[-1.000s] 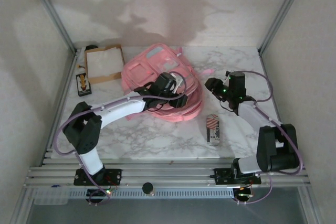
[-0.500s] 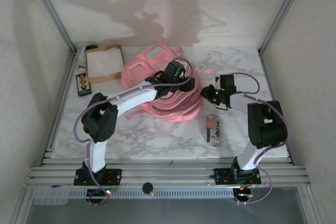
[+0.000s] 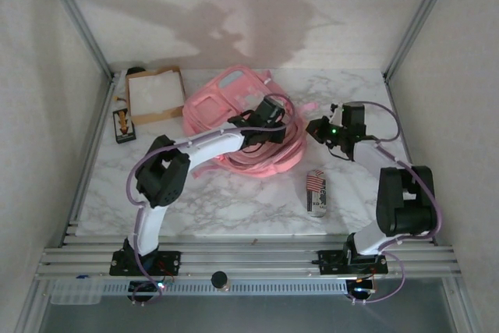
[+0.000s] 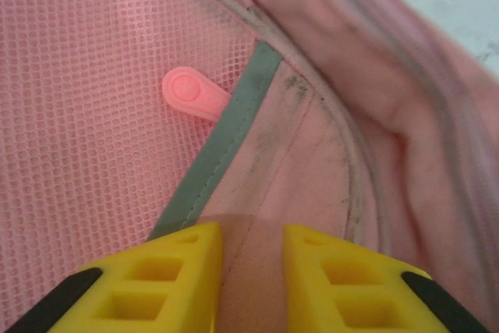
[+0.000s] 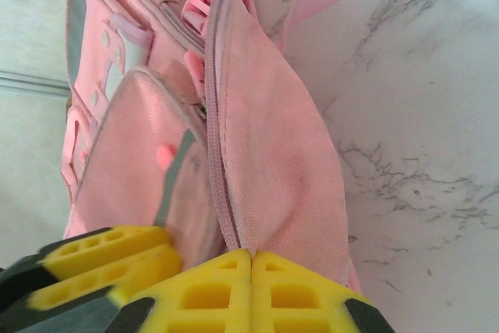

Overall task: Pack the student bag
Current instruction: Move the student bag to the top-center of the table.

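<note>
Top external, the first asks: where does it place the large pink fabric student bag?

The second: On the marbled worktop, at the far middle, just beside a shallow brown cardboard box. The left end effector sits over the bag's right part. The right end effector is at the bag's right edge.

The first: What do the wrist views add?

The second: Left wrist shows yellow fingers on pink cloth beside a grey strip and a pink rubber tab. A narrow gap separates them, and whether they pinch cloth cannot be told. Right wrist shows the right end effector clenched, its tips meeting at the foot of the bag's zip seam.

The first: And against a second ago?

The second: The left arm has reached farther right across the bag. The right fingers, apart then, have closed.
</note>
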`<state>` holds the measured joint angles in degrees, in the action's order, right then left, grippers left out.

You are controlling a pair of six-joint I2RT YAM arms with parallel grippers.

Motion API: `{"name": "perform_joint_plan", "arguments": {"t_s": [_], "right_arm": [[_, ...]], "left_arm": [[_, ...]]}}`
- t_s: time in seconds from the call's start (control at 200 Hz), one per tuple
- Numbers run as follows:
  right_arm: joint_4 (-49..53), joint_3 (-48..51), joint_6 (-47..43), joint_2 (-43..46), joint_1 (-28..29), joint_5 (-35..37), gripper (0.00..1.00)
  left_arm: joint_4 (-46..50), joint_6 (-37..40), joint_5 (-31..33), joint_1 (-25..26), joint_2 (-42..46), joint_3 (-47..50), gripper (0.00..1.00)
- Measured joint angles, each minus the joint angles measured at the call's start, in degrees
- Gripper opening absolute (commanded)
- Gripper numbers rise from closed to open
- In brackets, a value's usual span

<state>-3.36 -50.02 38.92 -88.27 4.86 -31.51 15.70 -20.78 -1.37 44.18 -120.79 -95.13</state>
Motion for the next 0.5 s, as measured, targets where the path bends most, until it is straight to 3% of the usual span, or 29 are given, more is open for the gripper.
{"name": "perform_joint_plan", "arguments": {"t_s": [0.075,0.225,0.34,0.411,0.501], "right_arm": [[1.20,0.22,-0.74,0.24,-0.55,-0.04,0.00],[3.30,-0.04,-4.00,0.00,-1.81,1.55,0.00],[4.90,-4.22,-5.88,-3.93,-4.20,1.99,0.12],[6.03,-8.20,-6.84,-7.17,-5.33,3.13,0.33],[6.32,-10.95,-7.91,-7.72,-5.81,5.29,0.47]], "left_arm": [[0.44,0.28,0.11,0.68,-0.33,-0.33,0.42],[-0.15,-0.85,-2.60,0.39,3.26,0.72,0.56],[-2.82,-2.80,-4.90,-0.46,10.34,3.98,0.58],[-4.46,-4.90,-4.92,-1.36,16.26,6.95,0.58],[-6.12,-7.63,-4.55,-3.72,24.61,12.68,0.59]]}}
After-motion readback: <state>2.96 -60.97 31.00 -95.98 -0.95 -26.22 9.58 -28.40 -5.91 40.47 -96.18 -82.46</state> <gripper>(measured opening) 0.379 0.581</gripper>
